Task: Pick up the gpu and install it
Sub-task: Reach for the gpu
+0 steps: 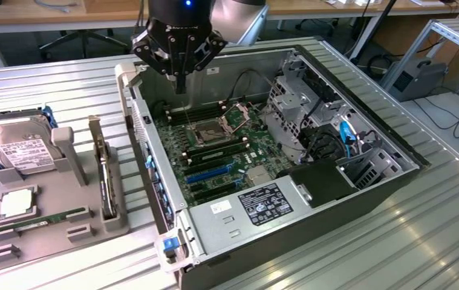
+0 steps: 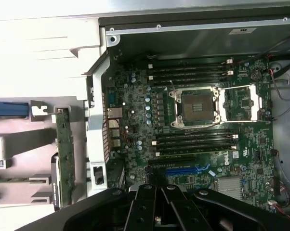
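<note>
One grey holder point(image 1: 43, 241) sits nearest, at the lower left of the exterior view, on a ribbed metal table point(image 1: 423, 241). It props spare parts in their own recesses: a hard drive point(image 1: 19, 148) leaning upright, a processor chip point(image 1: 17, 202) lying flat, and a memory stick point(image 1: 40, 222) standing on its long edge. The graphics card point(image 1: 104, 175) stands on its long edge in a slot along the holder's side nearest the computer, untouched. Standing it this way likely leaves its upper edge free for a grasp from above. The wrist view shows the same card point(image 2: 65, 154) as a thin green strip beside the case wall.

Further in, at the centre of the exterior view, a computer case point(image 1: 378, 115) lies on its side with the panel off. That puts the main board point(image 1: 213, 145) face up and reachable from overhead. A blue slot point(image 1: 209, 174) on the board is empty.

Beyond that, at the upper centre, the black pincer point(image 1: 179, 87) hovers above the far end of the case. Its fingers are pinched together and hold nothing. It is well apart from the card. Desks point(image 1: 68, 15) run along the top of the frame.
</note>
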You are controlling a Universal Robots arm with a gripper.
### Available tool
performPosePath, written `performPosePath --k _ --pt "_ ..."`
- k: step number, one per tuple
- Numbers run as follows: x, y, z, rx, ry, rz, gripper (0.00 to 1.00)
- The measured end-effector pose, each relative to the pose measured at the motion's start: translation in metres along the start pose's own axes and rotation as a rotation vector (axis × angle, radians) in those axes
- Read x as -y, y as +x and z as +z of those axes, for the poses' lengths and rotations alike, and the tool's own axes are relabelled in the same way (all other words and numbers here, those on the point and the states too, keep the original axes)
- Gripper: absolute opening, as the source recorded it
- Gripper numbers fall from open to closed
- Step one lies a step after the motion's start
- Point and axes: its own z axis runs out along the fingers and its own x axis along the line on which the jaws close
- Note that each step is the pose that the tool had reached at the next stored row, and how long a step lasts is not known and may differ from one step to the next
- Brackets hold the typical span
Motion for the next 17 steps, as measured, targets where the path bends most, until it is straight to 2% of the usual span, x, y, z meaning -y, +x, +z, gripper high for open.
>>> performPosePath --k 17 --pt "0.0015 0.020 -0.0006 0.0000 0.0000 0.000 0.11"
